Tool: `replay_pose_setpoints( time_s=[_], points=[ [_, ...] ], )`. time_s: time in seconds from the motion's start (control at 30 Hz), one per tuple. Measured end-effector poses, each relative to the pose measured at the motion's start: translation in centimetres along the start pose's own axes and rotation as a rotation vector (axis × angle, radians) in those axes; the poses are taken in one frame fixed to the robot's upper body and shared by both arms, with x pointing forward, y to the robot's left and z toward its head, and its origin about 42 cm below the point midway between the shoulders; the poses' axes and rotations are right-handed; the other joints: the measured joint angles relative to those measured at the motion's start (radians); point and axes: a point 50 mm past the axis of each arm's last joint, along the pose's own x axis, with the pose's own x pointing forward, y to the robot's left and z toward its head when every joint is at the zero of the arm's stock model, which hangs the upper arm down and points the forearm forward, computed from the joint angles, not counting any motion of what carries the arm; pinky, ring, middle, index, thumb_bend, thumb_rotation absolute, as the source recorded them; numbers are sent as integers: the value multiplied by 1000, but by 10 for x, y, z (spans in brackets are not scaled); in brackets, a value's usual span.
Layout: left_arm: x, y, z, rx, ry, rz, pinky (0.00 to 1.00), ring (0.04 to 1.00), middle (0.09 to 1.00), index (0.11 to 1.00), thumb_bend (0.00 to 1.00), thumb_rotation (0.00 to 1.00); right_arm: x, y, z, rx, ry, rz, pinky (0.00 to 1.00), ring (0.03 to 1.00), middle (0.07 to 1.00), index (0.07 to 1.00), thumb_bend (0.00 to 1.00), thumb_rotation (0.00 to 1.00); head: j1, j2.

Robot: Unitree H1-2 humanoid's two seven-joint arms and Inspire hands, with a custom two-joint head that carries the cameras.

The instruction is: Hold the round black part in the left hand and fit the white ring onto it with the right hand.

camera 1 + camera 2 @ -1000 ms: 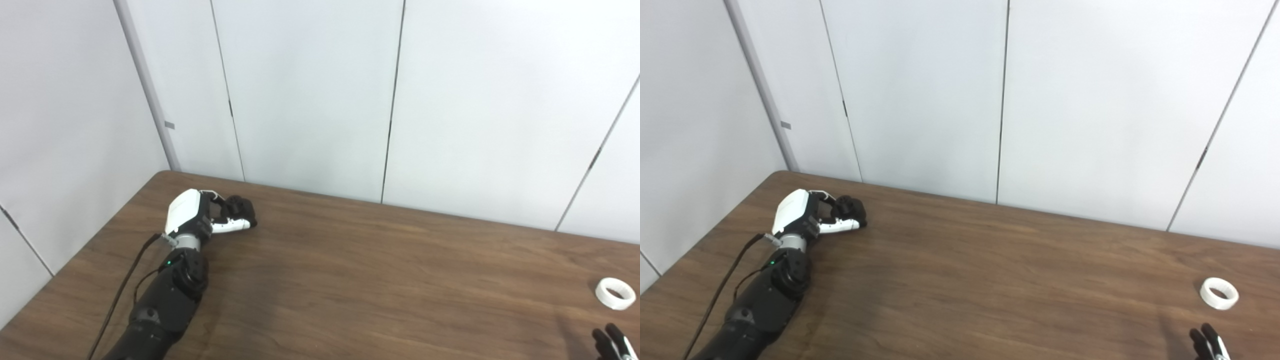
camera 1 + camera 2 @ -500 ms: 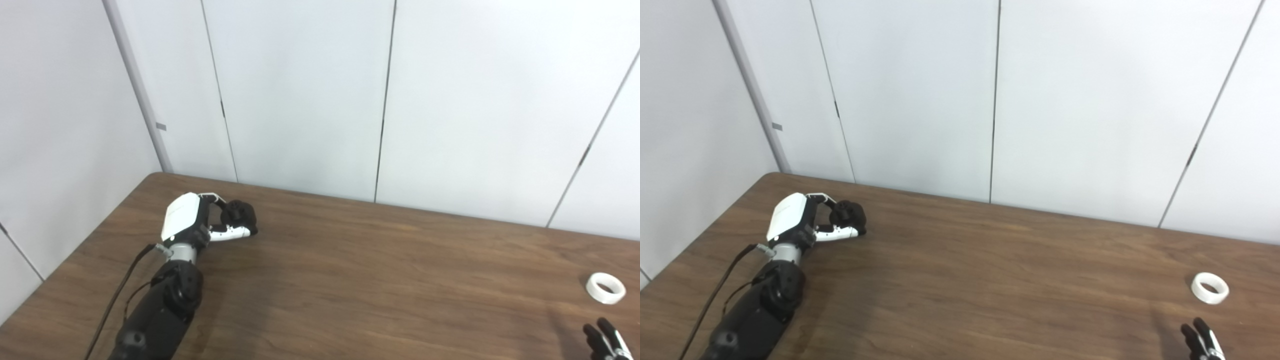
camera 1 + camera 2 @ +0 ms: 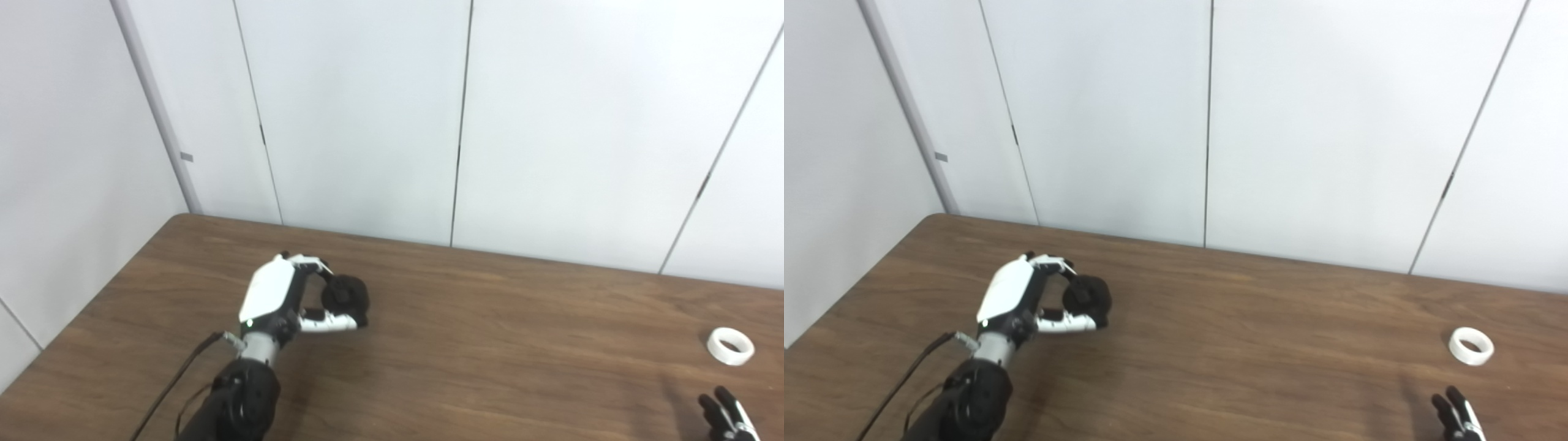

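Observation:
My left hand [image 3: 288, 300] is shut on the round black part [image 3: 346, 295], gripping it between fingers and thumb above the left part of the brown table [image 3: 490, 355]. It also shows in the right eye view [image 3: 1029, 300] with the black part [image 3: 1088, 296]. The white ring [image 3: 730, 345] lies flat on the table at the far right, also in the right eye view [image 3: 1471, 345]. Only the fingertips of my right hand [image 3: 726, 419] show at the bottom right edge, short of the ring and not touching it. The fingers that show stand apart.
White wall panels [image 3: 367, 110] stand close behind the table's far edge. A black cable [image 3: 177, 386] runs along my left forearm. The table's left edge [image 3: 92, 306] runs diagonally near my left arm.
My left hand has lifted the black part and carried it right, towards the table's middle. The view has shifted a little. The ring lies where it was, and my right hand's fingertips barely moved.

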Motion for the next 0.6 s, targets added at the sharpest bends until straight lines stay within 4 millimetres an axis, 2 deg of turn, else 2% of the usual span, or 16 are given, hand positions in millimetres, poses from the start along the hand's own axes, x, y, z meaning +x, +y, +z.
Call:
replay_pose_setpoints(
  time_s=[0.13, 0.3, 0.43, 0.6],
  points=[
    [-15, -6, 25, 1, -84, -31, 1000, 905, 802, 485, 524, 55, 0, 2, 2, -3, 6, -7, 1000, 963, 922, 952, 461, 1000, -23, 9],
    [-36, -16, 48, -23, -177, -95, 1000, 919, 807, 484, 524, 55, 0, 6, 3, -7, 6, -13, 1000, 962, 923, 952, 482, 1000, -77, 31],
    [-51, -18, 60, -12, -247, -128, 1000, 932, 811, 483, 524, 55, 0, 9, 3, -12, 9, -17, 1000, 952, 915, 942, 497, 1000, -103, 37],
    [-80, -31, 65, -15, -298, -208, 1000, 931, 811, 483, 524, 54, 1, 13, 4, -26, 9, -19, 1000, 927, 895, 925, 481, 1000, -143, 55]
  ],
)
